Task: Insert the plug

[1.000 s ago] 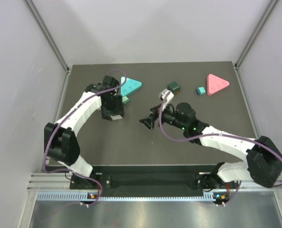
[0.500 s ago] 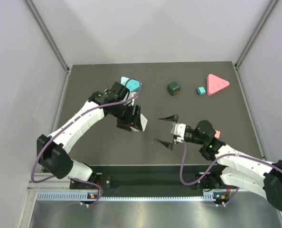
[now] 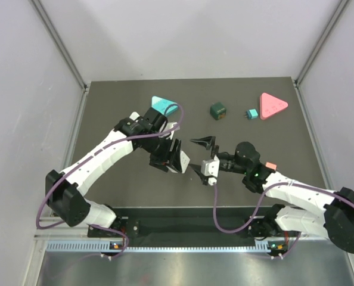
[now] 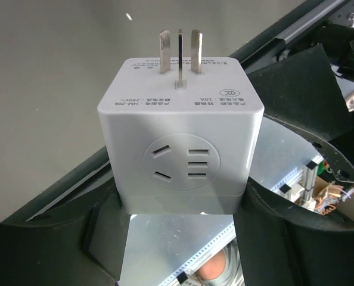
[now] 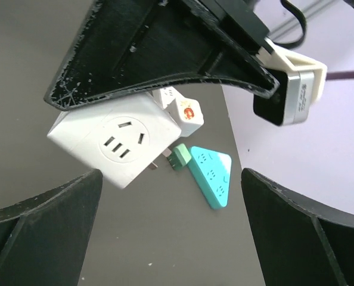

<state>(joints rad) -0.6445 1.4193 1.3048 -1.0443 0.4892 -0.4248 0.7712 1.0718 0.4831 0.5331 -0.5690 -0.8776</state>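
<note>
Both grippers have drawn closer together over the dark table since half a second ago; the left gripper stays clamped on the white cube adapter, whose three prongs point away from the wrist with one socket face towards its camera; the right gripper gapes wide and holds nothing, facing the adapter from just beside it; the teal triangular power strip lies beyond the left arm, a small green plug at its edge.

White arm shells, black joints, purple cables — tapered black fingers
</note>
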